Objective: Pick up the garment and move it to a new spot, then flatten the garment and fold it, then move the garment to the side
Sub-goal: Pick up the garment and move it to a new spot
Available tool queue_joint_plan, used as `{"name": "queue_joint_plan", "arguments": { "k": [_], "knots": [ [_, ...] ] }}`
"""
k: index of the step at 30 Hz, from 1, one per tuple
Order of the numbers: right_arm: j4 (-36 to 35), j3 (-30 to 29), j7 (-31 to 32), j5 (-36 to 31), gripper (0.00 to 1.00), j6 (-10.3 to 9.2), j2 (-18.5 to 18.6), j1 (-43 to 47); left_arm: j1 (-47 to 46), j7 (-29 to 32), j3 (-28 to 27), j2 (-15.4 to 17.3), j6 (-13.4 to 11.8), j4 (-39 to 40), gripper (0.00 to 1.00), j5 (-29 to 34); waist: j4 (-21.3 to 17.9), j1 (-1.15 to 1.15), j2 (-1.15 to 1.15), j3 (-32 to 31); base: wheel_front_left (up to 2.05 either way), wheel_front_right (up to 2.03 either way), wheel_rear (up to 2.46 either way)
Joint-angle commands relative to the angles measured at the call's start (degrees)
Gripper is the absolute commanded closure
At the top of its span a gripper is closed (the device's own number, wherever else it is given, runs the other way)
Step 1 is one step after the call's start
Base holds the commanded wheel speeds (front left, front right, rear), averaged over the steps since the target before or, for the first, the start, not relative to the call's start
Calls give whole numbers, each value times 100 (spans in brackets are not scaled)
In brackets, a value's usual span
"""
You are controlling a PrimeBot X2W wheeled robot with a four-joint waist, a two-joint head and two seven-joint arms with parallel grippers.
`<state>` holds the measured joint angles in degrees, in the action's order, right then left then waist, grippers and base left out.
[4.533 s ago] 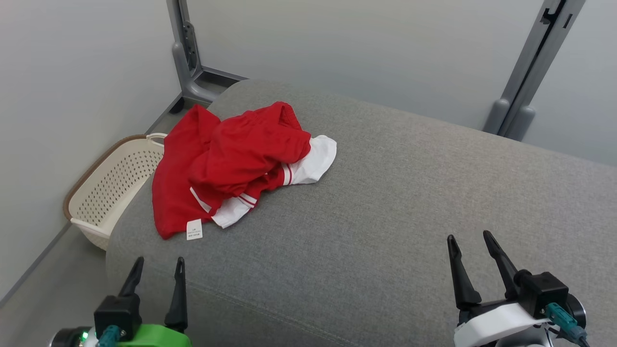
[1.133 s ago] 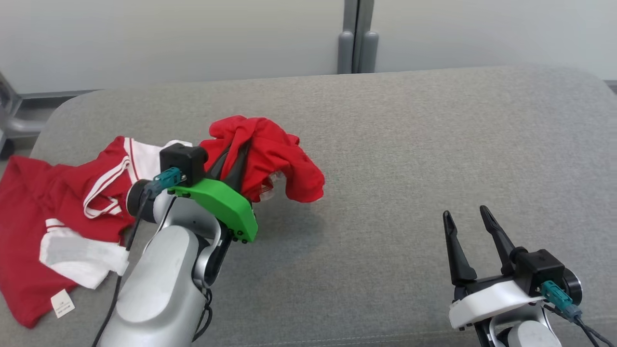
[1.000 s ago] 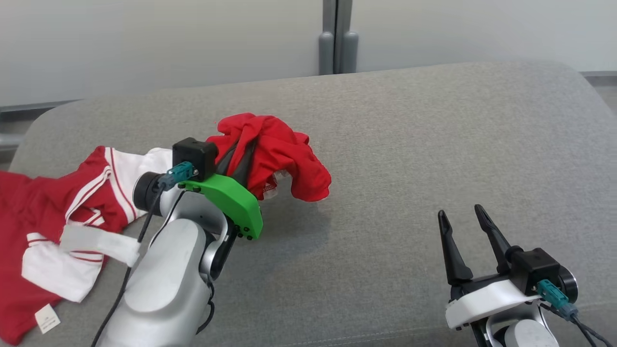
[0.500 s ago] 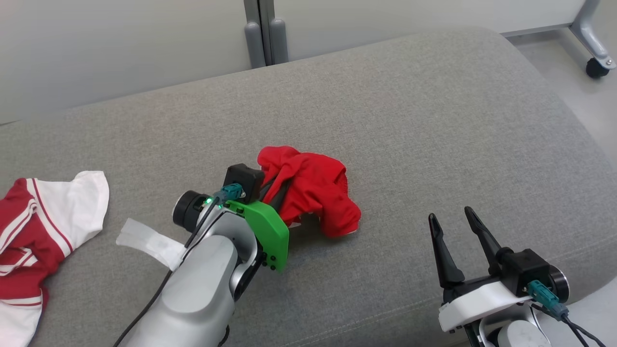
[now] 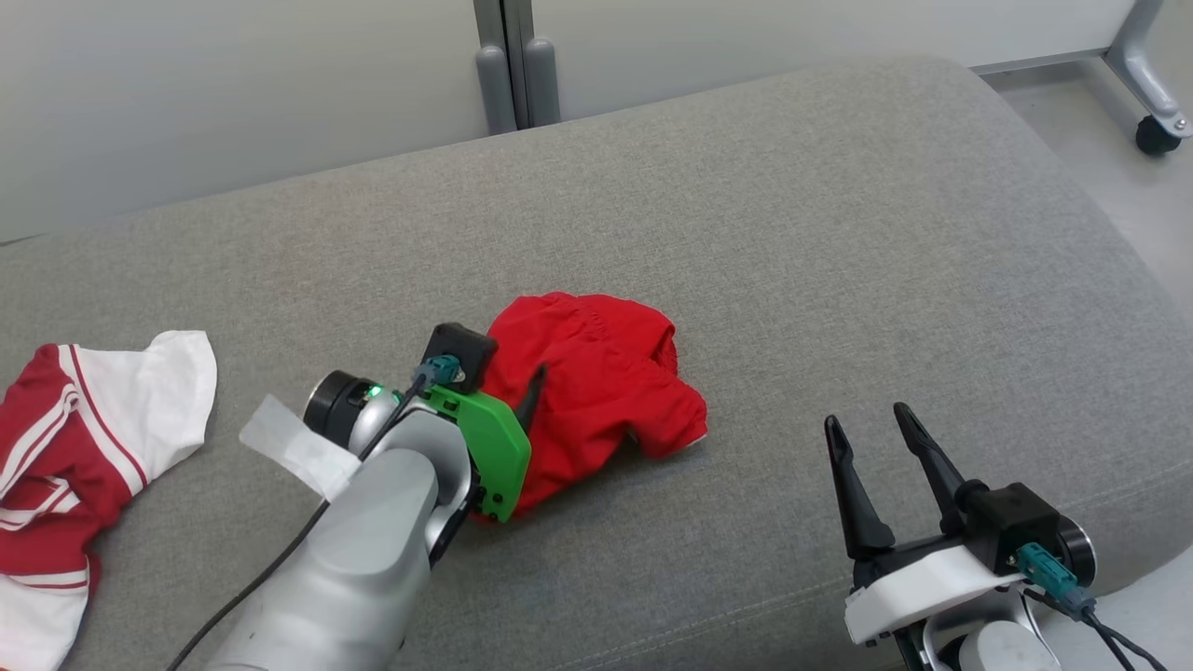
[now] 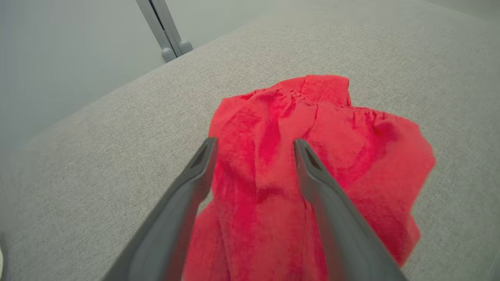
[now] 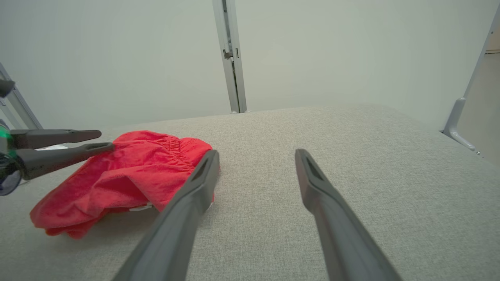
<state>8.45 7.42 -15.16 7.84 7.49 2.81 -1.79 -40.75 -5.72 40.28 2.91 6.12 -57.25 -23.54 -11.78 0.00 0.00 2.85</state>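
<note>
End effector, left [image 6: 254, 141] | spread wide | over garment [image 6: 351, 136], maybe touching

The garment [image 5: 596, 373] is plain red, and the sofa [image 5: 839, 233] is grey with a fine woven fleck. The shirt [image 5: 84, 438] is red with white sleeves and red-and-white striped trim. The left gripper [image 6: 254, 141] has a green mount and the right gripper [image 5: 865, 415] a white one; both are dark-fingered.
</note>
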Motion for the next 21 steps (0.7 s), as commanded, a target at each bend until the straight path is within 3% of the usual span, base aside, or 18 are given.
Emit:
{"name": "queue_joint_plan", "arguments": {
  "k": [1,7,12,18,21],
  "knots": [
    [12,4,-17,14,0,0,15,-56,-122,-46,-4,8,-30,-52,0,50,6,0,0,-2,0,0,0],
    [1,2,-17,20,0,0,16,-93,-354,-284,44,4,-10,-157,0,-156,110,0,0,55,0,0,0],
    [137,-32,-17,-112,0,-1,17,-246,-72,-522,250,3,6,202,0,-512,463,0,0,43,0,0,0],
    [620,132,181,-400,0,0,100,-619,357,-754,589,5,-210,898,0,-848,1117,0,0,62,0,0,0],
    [998,634,364,-380,0,0,313,-913,668,-848,739,9,-425,1371,0,-903,1496,0,0,93,0,0,0]
  ]
}}
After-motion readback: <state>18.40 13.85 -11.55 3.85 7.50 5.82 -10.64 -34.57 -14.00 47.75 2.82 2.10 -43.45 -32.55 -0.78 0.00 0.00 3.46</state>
